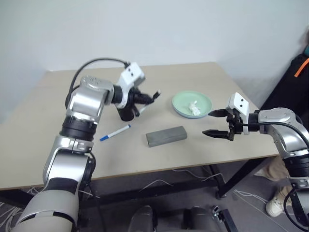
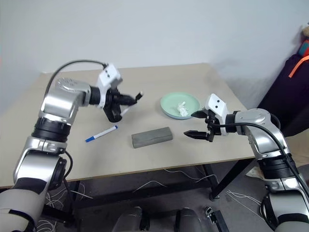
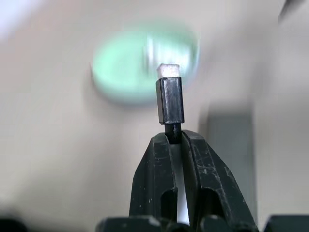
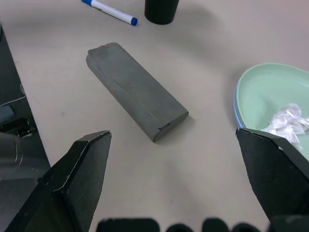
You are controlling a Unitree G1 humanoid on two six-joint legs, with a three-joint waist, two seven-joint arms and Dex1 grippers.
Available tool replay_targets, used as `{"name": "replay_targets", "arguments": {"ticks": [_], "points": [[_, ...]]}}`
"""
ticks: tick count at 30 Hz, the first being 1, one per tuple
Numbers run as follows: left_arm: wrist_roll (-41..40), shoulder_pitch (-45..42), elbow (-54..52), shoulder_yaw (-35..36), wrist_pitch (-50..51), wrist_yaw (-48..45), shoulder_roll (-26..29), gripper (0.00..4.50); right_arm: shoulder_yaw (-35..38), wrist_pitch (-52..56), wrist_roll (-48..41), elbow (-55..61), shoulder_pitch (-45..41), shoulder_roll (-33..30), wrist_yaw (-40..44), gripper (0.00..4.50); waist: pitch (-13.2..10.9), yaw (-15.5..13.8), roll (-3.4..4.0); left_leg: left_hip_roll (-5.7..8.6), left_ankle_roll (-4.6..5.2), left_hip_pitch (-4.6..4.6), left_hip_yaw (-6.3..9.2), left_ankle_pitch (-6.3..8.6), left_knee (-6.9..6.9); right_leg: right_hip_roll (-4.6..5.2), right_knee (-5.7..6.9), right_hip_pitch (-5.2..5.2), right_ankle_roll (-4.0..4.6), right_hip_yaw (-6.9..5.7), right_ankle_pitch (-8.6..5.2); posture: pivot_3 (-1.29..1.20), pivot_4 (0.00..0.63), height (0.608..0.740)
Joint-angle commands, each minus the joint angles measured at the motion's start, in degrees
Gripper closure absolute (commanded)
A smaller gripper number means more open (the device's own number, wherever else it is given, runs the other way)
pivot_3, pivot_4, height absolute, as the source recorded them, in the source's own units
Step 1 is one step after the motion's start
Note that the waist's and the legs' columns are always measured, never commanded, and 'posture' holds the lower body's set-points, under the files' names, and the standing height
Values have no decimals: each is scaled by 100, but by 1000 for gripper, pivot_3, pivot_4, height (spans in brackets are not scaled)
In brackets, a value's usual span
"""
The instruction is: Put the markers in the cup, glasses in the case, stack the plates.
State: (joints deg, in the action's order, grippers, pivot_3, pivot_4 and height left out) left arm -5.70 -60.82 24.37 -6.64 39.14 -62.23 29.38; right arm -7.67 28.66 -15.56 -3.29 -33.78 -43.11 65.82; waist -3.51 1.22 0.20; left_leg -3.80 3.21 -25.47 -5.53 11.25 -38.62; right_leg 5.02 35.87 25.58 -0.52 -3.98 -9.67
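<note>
My left gripper (image 1: 143, 99) is shut on a white marker (image 1: 155, 94) with a black cap (image 3: 170, 101), held in the air just above and beside the black cup (image 1: 126, 115). A second marker (image 1: 116, 132), blue-capped, lies on the table in front of the cup. The grey case (image 1: 166, 136) lies closed mid-table. The mint green plate (image 1: 186, 100) sits on a light blue plate whose rim (image 4: 236, 110) shows beneath it. My right gripper (image 1: 215, 123) hovers open to the right of the case, nothing in it. The glasses are out of view.
A crumpled piece of clear plastic lies in the green plate. The table's right edge (image 1: 251, 116) runs under my right arm. A dark bag with an orange strap (image 1: 300, 67) stands off the table at the far right.
</note>
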Motion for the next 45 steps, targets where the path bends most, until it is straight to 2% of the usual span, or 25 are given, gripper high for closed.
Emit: {"name": "replay_targets", "arguments": {"ticks": [1,6,10,26,29,37,40,45], "points": [[-107,-554,1018,686,-667,1038,-217,4478,129,-16,-27,145,-181,-20,-31,0,-1,2,-4,3,0,-1,3,0,-3,-1,-2,-1,-2,2,28,0,0,740],[48,-891,2315,939,-1882,2024,-281,4478,142,4,-34,175,-164,-22,-41,0,-3,0,-7,8,-7,-4,-1,5,27,-9,-11,14,-18,8,45,0,0,740],[147,-899,2950,956,-2563,2351,-285,4478,157,25,-41,209,-137,-33,-56,0,-6,-2,-13,11,-8,-10,-13,5,26,-8,-16,14,-18,8,45,0,0,740],[337,-636,3920,1009,-3485,2824,-139,4478,179,34,-46,200,-140,-35,-75,0,-8,-8,-17,9,-12,-10,-10,7,9,-3,-14,10,-10,4,53,0,0,740],[349,-584,3967,1018,-3488,2814,-116,3725,168,22,-37,173,-161,-31,-69,0,-8,-10,-18,9,-12,-10,-11,7,8,-2,-15,9,-10,4,53,0,0,740],[238,-670,3584,1044,-3348,2418,-82,1038,139,26,-33,174,-181,-18,-56,0,-8,-9,-21,9,-12,-12,-9,8,7,-1,-15,9,-10,2,53,0,0,740],[-55,-640,2991,1120,-2968,1807,-66,1038,135,26,-33,171,-184,-20,-48,0,-9,-9,-22,9,-13,-16,-10,8,7,-1,-15,13,-10,2,53,0,0,740],[-413,158,914,621,-1696,231,319,1038,126,28,-27,175,-190,-33,-32,0,-8,11,-20,9,-14,-16,-14,9,10,-1,-17,14,-9,6,52,0,0,740]]}}
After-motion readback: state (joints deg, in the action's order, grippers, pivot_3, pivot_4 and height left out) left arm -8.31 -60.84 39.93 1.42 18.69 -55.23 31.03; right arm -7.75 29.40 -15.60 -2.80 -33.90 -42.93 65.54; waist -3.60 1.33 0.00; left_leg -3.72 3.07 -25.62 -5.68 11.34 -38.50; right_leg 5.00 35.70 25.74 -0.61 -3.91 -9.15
